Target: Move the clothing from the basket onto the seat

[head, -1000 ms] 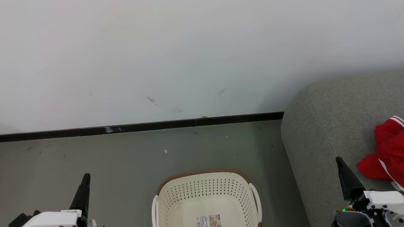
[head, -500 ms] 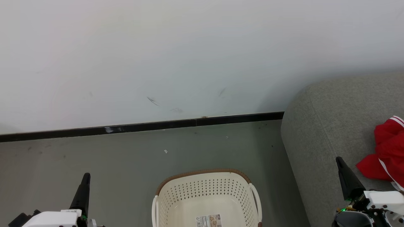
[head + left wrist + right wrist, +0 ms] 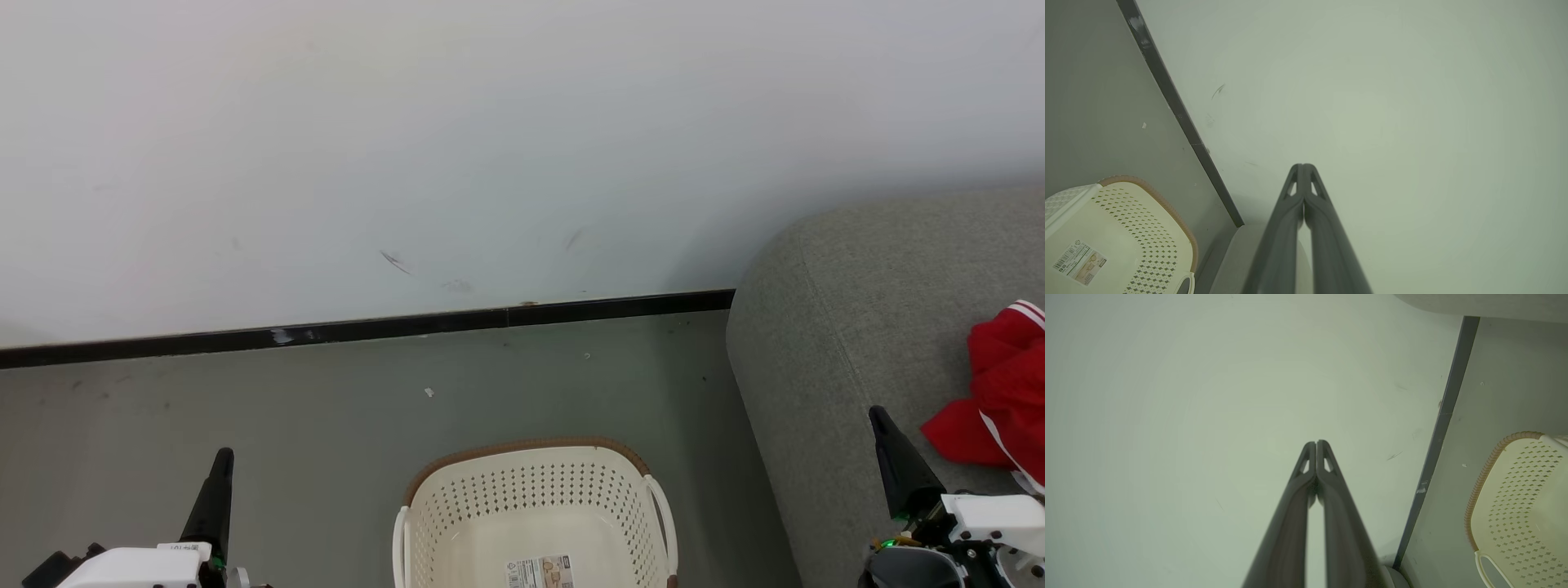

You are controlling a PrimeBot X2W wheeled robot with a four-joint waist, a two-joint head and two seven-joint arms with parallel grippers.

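Observation:
The cream basket (image 3: 535,506) with its brown rim stands on the floor at the bottom centre of the head view; inside it I see bare plastic and a label (image 3: 539,572). Red clothing (image 3: 1000,392) with white stripes lies crumpled on the grey seat (image 3: 849,310) at the right edge. My left gripper (image 3: 222,457) is at lower left, shut, left of the basket. My right gripper (image 3: 878,415) is at lower right, shut, over the seat just left of the clothing. In the wrist views each gripper (image 3: 1303,166) (image 3: 1316,443) points at the wall with its tips together and nothing held.
A pale wall (image 3: 490,147) with a black baseboard (image 3: 367,328) runs behind the basket. Grey floor (image 3: 286,408) lies between the wall and me. The seat's rounded corner (image 3: 759,269) stands close to the basket's right side.

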